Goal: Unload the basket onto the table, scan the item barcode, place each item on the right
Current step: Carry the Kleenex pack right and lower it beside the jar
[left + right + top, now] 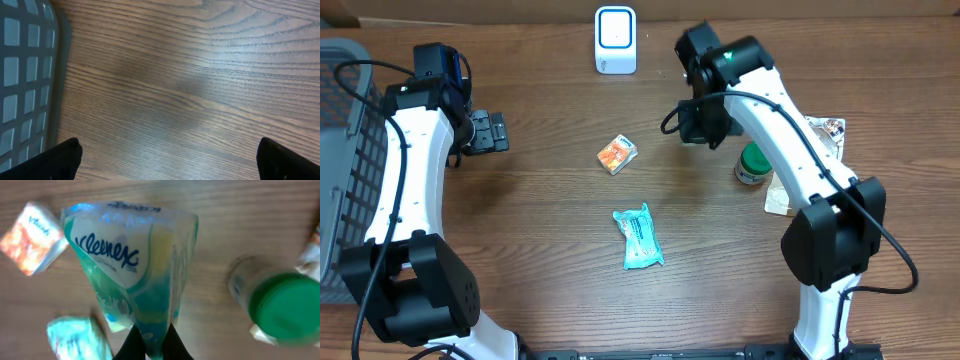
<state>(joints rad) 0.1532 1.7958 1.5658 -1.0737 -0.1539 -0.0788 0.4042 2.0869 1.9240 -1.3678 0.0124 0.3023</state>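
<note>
In the right wrist view my right gripper [154, 342] is shut on the bottom edge of a green and white Kleenex tissue pack [132, 265], which hangs above the table. From overhead, the right gripper [704, 126] is right of the table's middle, and the arm hides the pack. A white scanner with a blue-rimmed face [615, 40] stands at the back centre. My left gripper [490, 132] is open at the left, over bare wood. The left gripper [172, 160] holds nothing, with both fingertips [65, 157] far apart.
A small orange pack [617, 154] and a teal tissue pack [639, 237] lie mid-table. A green-lidded container [753, 163], a flat tan item [780, 200] and a wrapper [828, 130] sit under the right arm. A grey basket [340, 150] fills the left edge.
</note>
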